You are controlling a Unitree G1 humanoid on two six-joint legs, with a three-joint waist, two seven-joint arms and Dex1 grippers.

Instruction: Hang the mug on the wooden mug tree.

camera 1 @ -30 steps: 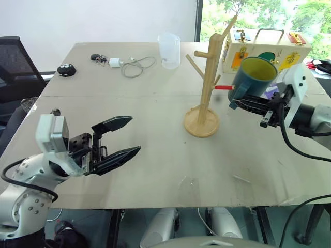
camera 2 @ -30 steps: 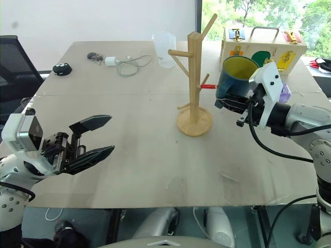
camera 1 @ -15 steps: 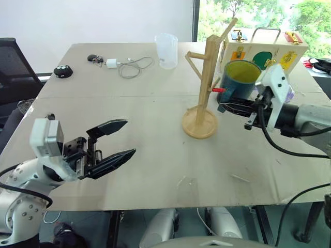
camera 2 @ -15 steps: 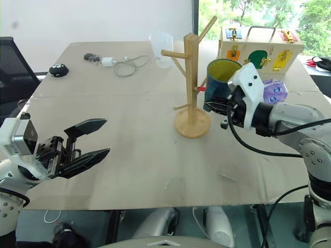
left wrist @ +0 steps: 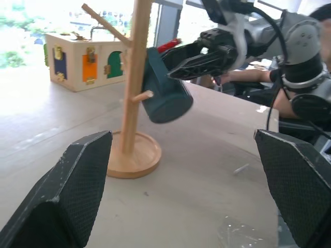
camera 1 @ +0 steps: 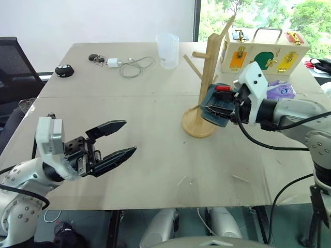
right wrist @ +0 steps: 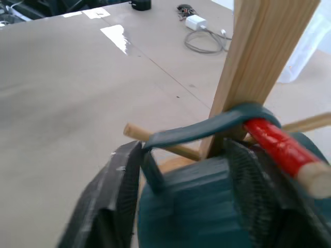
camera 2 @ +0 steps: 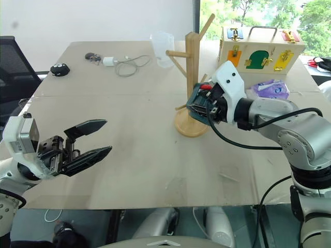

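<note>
Two arms raised, right gripper (camera 1: 214, 106) at mug (left wrist: 165, 93), tree (camera 1: 209, 77)

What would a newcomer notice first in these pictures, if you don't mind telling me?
The teal mug tipped on its side against the wooden mug tree, its handle looped over the red-tipped peg, with the right end effector at it. Next, the left end effector hovering open over the near left of the table. Behind the tree stands a cream box with coloured doors.
</note>
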